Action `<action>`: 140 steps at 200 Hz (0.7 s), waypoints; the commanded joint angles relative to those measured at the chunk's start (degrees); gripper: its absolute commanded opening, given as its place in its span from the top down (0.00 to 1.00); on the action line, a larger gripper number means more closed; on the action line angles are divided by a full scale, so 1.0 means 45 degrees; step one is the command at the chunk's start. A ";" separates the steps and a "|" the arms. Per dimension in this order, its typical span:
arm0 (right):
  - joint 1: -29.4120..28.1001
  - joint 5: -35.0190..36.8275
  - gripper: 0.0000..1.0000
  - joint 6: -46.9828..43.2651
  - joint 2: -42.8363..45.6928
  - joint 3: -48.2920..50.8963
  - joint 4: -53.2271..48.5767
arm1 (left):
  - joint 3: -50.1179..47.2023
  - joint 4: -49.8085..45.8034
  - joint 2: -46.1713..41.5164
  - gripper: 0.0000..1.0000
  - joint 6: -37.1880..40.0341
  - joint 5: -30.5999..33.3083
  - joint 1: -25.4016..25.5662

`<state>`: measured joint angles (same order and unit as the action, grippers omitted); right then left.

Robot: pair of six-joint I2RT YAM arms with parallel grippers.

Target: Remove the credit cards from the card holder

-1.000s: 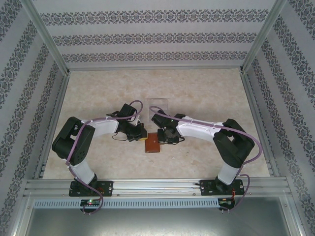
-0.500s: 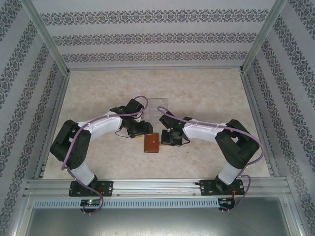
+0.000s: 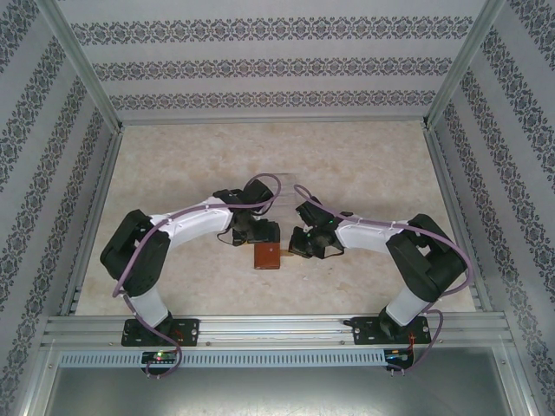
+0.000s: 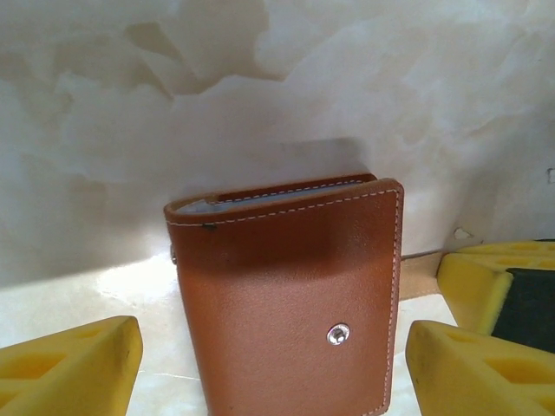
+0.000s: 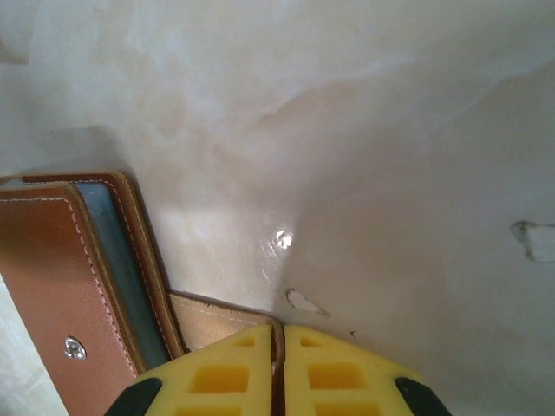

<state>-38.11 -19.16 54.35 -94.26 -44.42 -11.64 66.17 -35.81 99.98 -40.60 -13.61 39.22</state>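
- The small brown leather folding card holder (image 4: 286, 295) lies on the marbled beige tabletop (image 3: 364, 165), just below the centre of the overhead view (image 3: 267, 256), between the two wrists.
- Its covers are folded together. The metal snap stud (image 4: 338, 334) on the front cover is bare, and the tan leather snap tab (image 5: 221, 316) is pulled off to the side, so the fastening is judged undone.
- A pale sliver shows between the covers at the top edge (image 4: 260, 198). I cannot tell whether it is lining or the edges of the credit cards.
- Judgement: early stage. The holder is unfastened, but the fold is not spread and no card is drawn out. All extraction is left to do.
- The right gripper (image 5: 282, 368) sits at the bottom centre of its wrist view. Its yellow foam fingers are clenched together on the end of the snap tab, so it has the card holder by that tab.
- The left gripper (image 4: 269, 368) is released. Its yellow fingers (image 4: 74, 364) stand wide at the lower corners of its wrist view, either side of the holder and apart from it.
- In the overhead view both arms reach in from the bottom corners, elbows bowed outward. The left gripper (image 3: 263, 232) is just above the holder and the right gripper (image 3: 301, 247) is just to its right.
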 commanded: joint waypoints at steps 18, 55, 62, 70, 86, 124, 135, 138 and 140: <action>-0.0214 -0.0974 0.90 0.0597 -0.1248 0.0777 0.1989 | 0.1069 -0.1426 0.0894 0.19 -0.0668 0.0817 0.0438; -0.0086 -0.1171 0.90 0.0657 -0.1338 0.0985 0.2264 | 0.1529 -0.1887 0.1460 0.16 -0.0948 0.0915 0.0634; -0.0048 -0.1225 0.90 0.0657 -0.1357 0.1004 0.2263 | 0.1573 -0.1900 0.1546 0.16 -0.0981 0.0909 0.0659; -0.0027 -0.1255 0.90 0.0646 -0.1378 0.1024 0.2303 | 0.1630 -0.1938 0.1644 0.16 -0.0994 0.0904 0.0693; 0.0020 -0.1348 0.90 0.0624 -0.1437 0.1081 0.2389 | 0.1767 -0.2012 0.1865 0.15 -0.1035 0.0858 0.0754; 0.0105 -0.1432 0.90 0.0608 -0.1439 0.1139 0.2429 | 0.1992 -0.1997 0.2192 0.11 -0.1025 0.0685 0.0874; 0.0118 -0.1444 0.90 0.0611 -0.1433 0.1178 0.2440 | 0.1995 -0.2021 0.2269 0.11 -0.1020 0.0686 0.0893; 0.0110 -0.1411 0.90 0.0634 -0.1419 0.1195 0.2434 | 0.1994 -0.2020 0.2295 0.11 -0.1034 0.0683 0.0893; 0.0109 -0.1423 0.90 0.0632 -0.1418 0.1199 0.2446 | 0.1994 -0.2021 0.2323 0.11 -0.1036 0.0705 0.0893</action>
<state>-35.70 -24.58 56.88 -94.54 -41.71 -6.92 73.78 -41.89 109.32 -44.25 -10.85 42.28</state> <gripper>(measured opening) 0.106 0.890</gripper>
